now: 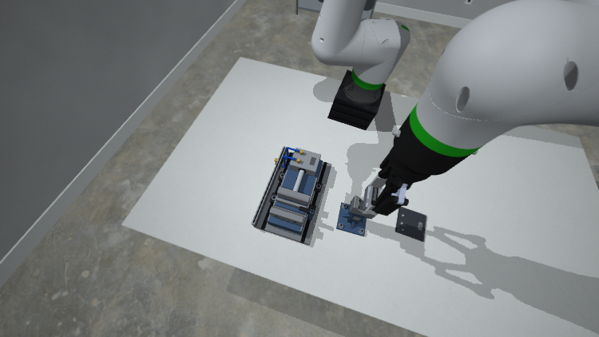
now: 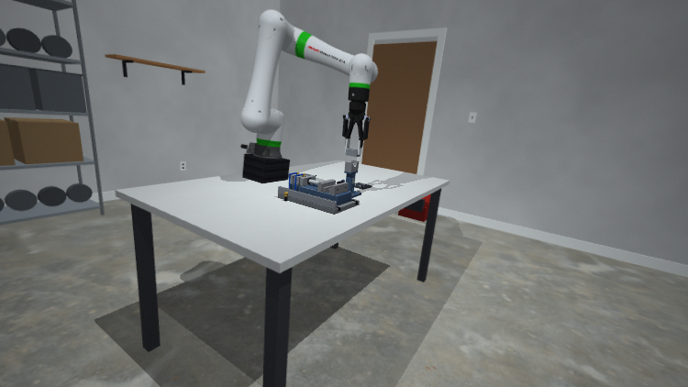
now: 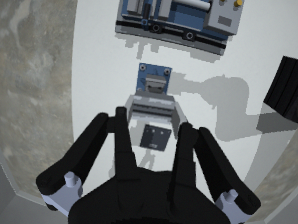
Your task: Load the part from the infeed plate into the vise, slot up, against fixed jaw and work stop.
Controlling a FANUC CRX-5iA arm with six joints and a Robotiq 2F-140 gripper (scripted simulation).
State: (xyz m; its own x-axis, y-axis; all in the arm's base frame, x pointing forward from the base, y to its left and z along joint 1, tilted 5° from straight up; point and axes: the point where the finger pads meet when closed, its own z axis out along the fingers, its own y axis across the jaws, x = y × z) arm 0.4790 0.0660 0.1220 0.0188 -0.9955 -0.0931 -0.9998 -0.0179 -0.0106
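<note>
My gripper (image 1: 367, 201) is shut on the part (image 1: 363, 206), a small grey block, and holds it in the air above the table. In the wrist view the part (image 3: 153, 106) sits crosswise between my fingertips. The black infeed plate (image 1: 411, 224) lies bare on the table, and it shows below the part in the wrist view (image 3: 154, 137). The V-block (image 1: 351, 218) on its blue base stands just left of the held part. The vise (image 1: 289, 196) stands further left with its jaws open. In the side view the part (image 2: 352, 152) hangs a little above the V-block (image 2: 350, 167).
The black robot base (image 1: 354, 105) stands at the back of the table. The vise's air cylinder (image 1: 302, 161) with blue hoses is at its far end. The table's front edge runs close to the vise in the side view (image 2: 317, 194).
</note>
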